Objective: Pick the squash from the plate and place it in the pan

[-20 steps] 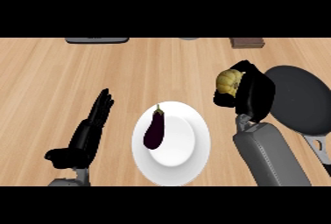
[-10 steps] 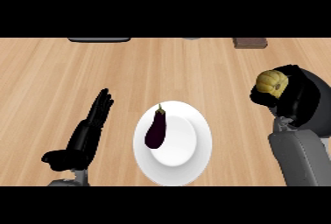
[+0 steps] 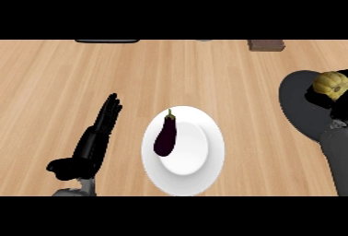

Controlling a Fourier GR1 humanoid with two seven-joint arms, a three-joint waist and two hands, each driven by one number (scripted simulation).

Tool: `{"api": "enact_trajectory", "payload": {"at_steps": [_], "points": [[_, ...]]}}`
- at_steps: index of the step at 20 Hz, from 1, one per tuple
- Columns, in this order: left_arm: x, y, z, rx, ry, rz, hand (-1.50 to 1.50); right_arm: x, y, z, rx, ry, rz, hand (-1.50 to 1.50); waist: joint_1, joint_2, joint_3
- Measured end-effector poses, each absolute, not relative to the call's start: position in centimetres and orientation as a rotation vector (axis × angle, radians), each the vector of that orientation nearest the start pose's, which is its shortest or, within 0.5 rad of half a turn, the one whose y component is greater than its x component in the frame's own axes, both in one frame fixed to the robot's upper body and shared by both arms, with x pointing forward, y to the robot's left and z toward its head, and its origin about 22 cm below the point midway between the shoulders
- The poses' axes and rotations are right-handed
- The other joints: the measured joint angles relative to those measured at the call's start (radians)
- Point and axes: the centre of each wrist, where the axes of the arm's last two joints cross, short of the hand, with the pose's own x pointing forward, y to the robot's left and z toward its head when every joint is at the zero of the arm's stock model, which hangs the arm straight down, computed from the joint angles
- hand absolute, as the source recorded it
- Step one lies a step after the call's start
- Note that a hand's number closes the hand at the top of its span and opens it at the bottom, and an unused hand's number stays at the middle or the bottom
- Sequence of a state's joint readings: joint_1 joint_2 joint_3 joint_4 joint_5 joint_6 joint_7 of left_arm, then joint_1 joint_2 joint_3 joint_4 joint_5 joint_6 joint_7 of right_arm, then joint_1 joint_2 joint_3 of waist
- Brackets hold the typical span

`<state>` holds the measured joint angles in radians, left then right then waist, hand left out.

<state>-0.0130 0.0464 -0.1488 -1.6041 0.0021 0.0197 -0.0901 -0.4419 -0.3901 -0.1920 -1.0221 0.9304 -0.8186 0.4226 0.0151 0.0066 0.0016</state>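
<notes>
The right hand (image 3: 327, 99) has its fingers curled around the yellow squash (image 3: 331, 83), held over the dark pan (image 3: 302, 108). The left hand (image 3: 92, 140) is held open, fingers straight, above the bench (image 3: 197, 73). An eggplant (image 3: 165, 136) lies on the white plate (image 3: 200, 159).

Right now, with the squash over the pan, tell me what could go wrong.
1. The squash sits at the view's right edge, in the right hand over the pan. Much of the pan is out of view, so judging the release spot is hard.
2. The squash looks rounded; let go high, it might roll inside the pan.
3. Pulling back, the right forearm could sweep near the plate and disturb the eggplant.
</notes>
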Motion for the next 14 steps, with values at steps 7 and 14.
{"api": "enact_trajectory", "payload": {"at_steps": [7, 14], "points": [[24.7, 20.1, 0.7, -0.082, -1.704, -0.143, 0.00, 34.5, -41.3, 3.8, -1.641, -1.285, -0.111, 1.50, 0.006, 0.003, 0.001], [24.9, 19.4, 1.1, -0.107, -1.715, -0.168, 0.00, 34.1, -44.5, 2.8, -1.435, -1.082, 0.008, -1.50, 0.036, 0.014, 0.002]]}}
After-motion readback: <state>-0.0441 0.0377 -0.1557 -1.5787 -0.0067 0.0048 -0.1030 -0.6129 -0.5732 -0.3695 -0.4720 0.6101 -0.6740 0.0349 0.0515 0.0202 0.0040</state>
